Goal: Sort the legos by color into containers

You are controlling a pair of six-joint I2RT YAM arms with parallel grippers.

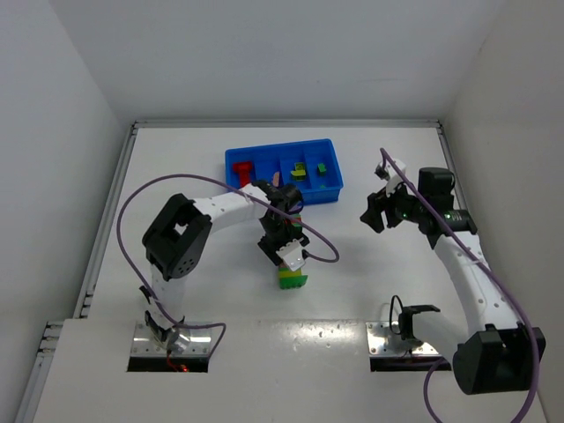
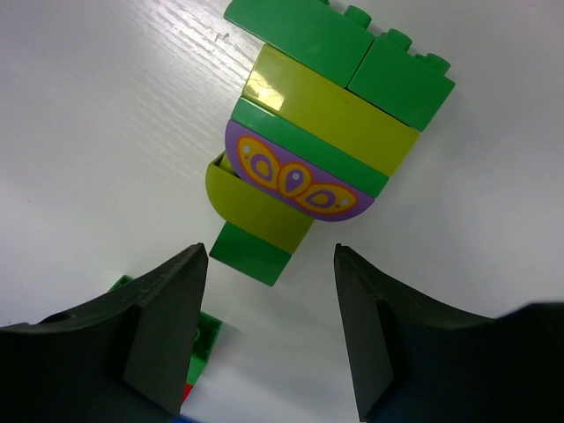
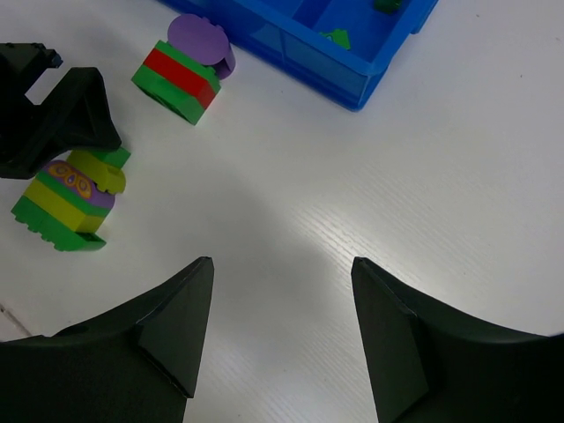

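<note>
While angled down, L claw (image 2: 269,260) (agape) faces stack (image 2: 308,150).

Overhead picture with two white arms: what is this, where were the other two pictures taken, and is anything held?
Those are two robot arms bolted to a table, filmed from above. The other two pictures come from a camera on each wrist; the dark shapes are that arm's own fingers. The left gripper hangs open close to a green, yellow-green and purple brick stack. The right gripper is open over the table. A green and red stack sits near the blue tray. Nothing is held.
</note>
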